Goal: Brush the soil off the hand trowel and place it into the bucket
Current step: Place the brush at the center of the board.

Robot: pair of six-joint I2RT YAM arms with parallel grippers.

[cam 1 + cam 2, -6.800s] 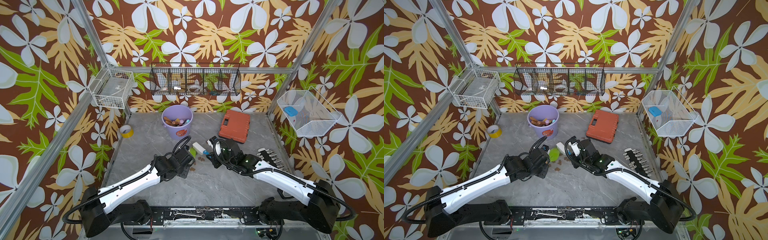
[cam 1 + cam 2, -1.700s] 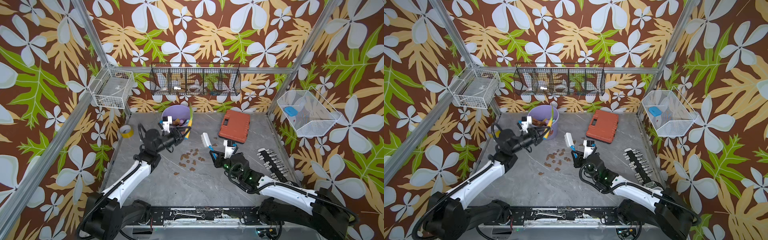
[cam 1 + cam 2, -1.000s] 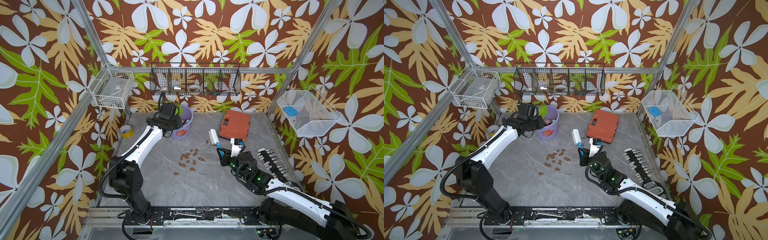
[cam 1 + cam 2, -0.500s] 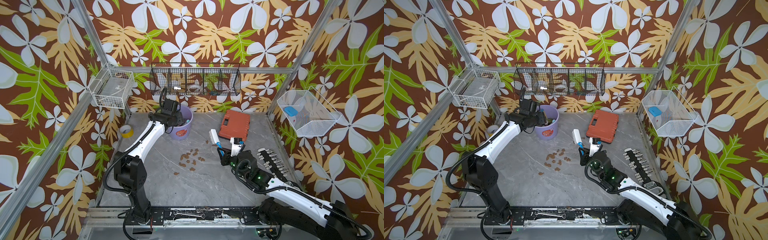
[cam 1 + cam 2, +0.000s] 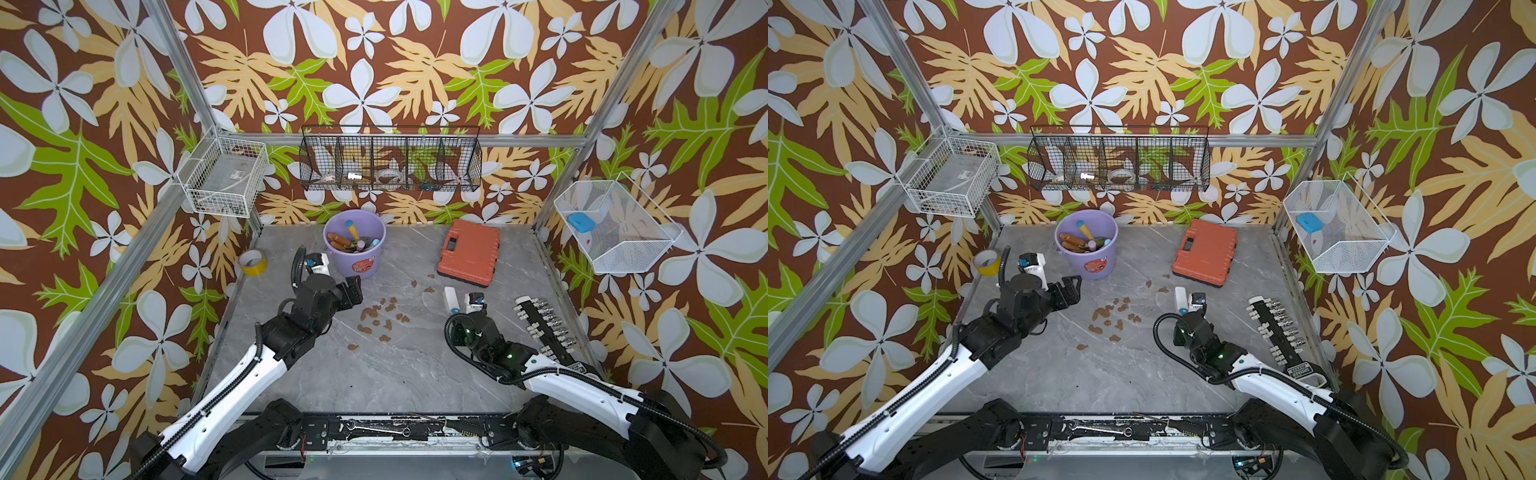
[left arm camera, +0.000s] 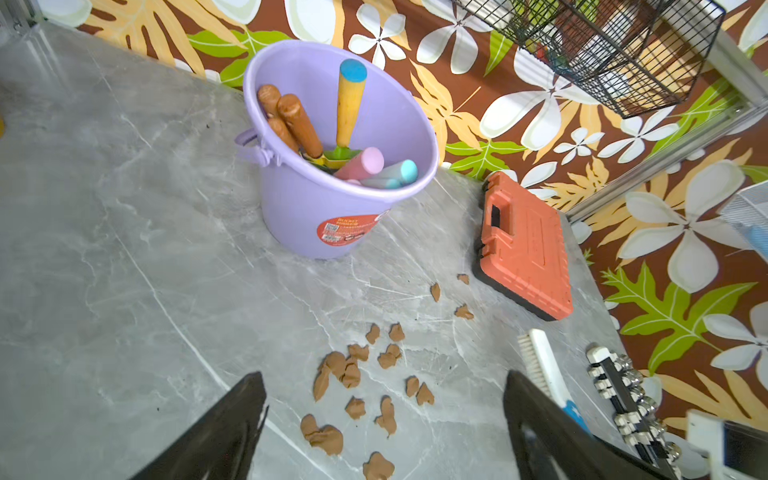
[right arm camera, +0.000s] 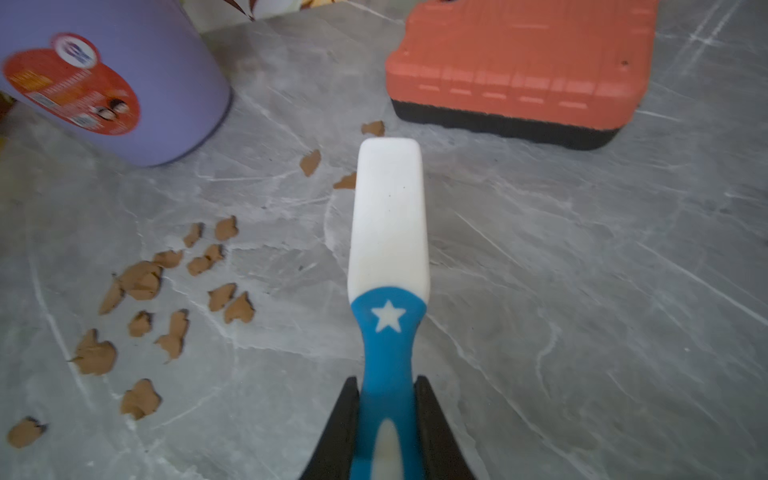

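The lilac bucket (image 5: 355, 266) stands upright at the back of the grey worktop (image 5: 374, 374), sticker facing the robot. The hand trowel (image 6: 350, 104) is inside it, blade down, its yellow handle with a blue cap leaning on the inner wall among several other handles, brown, pink and pale blue. The left tool (image 5: 352, 294) hangs just in front of the bucket and slightly to the robot's left of it, its jaws spread wide with nothing between them, clear of the rim. The soil (image 5: 376, 316) lies as a scatter of flat brown clumps on the worktop in front of the bucket, a few stray bits reaching toward the orange tool case (image 5: 469, 253), which lies flat well to the right of the bucket. The right tool (image 7: 386, 390) is farther from the bucket than the soil, its jaws clamped on the blue handle of a white-headed brush (image 7: 388, 216), whose head points toward the tool case.
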